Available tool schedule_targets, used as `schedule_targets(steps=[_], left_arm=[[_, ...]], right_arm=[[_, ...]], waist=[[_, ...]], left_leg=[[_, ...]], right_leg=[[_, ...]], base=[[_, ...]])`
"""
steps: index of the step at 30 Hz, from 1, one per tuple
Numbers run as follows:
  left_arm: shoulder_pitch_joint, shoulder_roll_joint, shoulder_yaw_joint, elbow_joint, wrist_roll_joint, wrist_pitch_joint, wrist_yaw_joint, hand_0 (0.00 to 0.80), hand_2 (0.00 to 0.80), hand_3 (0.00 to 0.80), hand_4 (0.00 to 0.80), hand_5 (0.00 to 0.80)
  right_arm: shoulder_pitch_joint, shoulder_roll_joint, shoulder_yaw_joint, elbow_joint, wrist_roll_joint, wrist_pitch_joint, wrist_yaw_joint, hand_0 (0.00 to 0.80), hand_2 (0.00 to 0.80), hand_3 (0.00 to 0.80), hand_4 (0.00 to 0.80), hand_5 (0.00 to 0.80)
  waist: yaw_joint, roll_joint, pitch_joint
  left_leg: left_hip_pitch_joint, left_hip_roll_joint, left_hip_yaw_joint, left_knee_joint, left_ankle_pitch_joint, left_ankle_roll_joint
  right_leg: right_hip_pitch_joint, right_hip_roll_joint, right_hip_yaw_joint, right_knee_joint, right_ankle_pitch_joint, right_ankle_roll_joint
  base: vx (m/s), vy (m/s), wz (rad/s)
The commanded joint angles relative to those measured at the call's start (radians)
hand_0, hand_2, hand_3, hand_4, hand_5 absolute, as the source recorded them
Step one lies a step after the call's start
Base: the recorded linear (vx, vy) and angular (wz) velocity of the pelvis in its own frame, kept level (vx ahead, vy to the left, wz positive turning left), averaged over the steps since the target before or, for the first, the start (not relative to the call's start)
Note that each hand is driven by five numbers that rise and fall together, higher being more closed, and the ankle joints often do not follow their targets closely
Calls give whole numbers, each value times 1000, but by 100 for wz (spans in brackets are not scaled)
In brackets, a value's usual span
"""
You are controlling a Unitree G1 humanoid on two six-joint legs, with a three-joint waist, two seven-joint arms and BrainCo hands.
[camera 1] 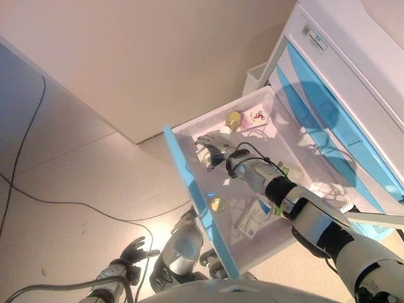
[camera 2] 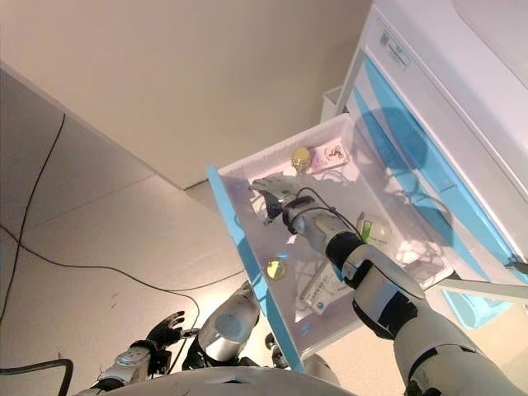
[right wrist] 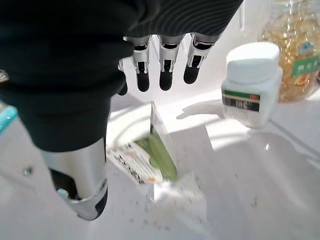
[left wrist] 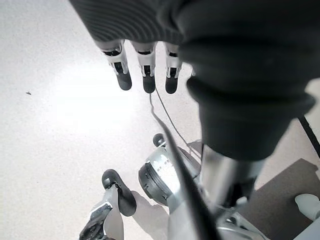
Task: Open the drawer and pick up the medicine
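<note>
The white drawer with a blue front (camera 1: 189, 177) stands pulled out of the cabinet (camera 1: 353, 95). My right hand (camera 1: 218, 148) reaches into it, fingers (right wrist: 165, 75) straight and holding nothing. In the right wrist view a green-and-white medicine box (right wrist: 150, 155) lies on the drawer floor just under the hand. A white bottle (right wrist: 252, 85) and a clear bottle of yellow capsules (right wrist: 295, 50) stand to the right of the fingers there. My left hand (camera 1: 129, 255) hangs low near the floor, open and empty.
Also in the drawer are a pink box (camera 1: 257, 117), a yellow bottle (camera 1: 233, 118), a gold round lid (camera 1: 217, 204) and a white-and-blue box (camera 1: 254, 221). A black cable (camera 1: 63, 202) runs over the floor at the left.
</note>
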Motion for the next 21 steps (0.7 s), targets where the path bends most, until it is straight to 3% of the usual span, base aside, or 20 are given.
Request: schedule_targets(steps=[1,4,5,6,8,21], left_arm=[[4,43,-55,0,-36,-19,3,0,0,0,0,0],[0,44,-56,0,-40,-17,3,0,0,0,0,0],[0,44,-55,1,-40,-18,2,0,0,0,0,0],[-1,44,-55,2,-40,-19,2,0,0,0,0,0],[-1,45,-55,3,-40,-21,0,0,0,0,0,0],[3,44,-58,-5,-29,-19,11,0,0,0,0,0]], right_arm=[[-44,49,24,-20,-31,7,-21,0,0,0,0,0],[-51,54,24,-15,-56,30,-18,0,0,0,0,0],[-52,53,25,-12,-63,35,-16,317,317,317,317,317],[-53,53,26,-7,-74,37,-19,530,530,530,530,530],[-55,52,29,1,-79,37,-26,800,800,800,800,800],[-54,46,21,-19,-55,23,-81,800,800,800,800,800]], waist=[[11,-16,29],[11,-16,33],[11,-16,33],[11,-17,34],[12,-17,35],[6,-22,32]], left_leg=[[15,-70,6,-34,-45,74],[14,-70,6,-35,-45,75],[13,-70,7,-36,-45,75],[12,-70,8,-36,-45,75],[11,-69,9,-36,-44,75],[17,-70,13,-40,-48,79]], right_leg=[[-36,-87,122,68,70,83],[-40,-87,123,69,70,83],[-41,-87,124,69,70,83],[-42,-87,124,69,71,83],[-42,-87,125,68,71,84],[-42,-85,134,58,83,94]], base=[[-11,-9,5],[-6,-5,3],[0,0,0],[0,0,0],[0,0,0],[0,0,0]])
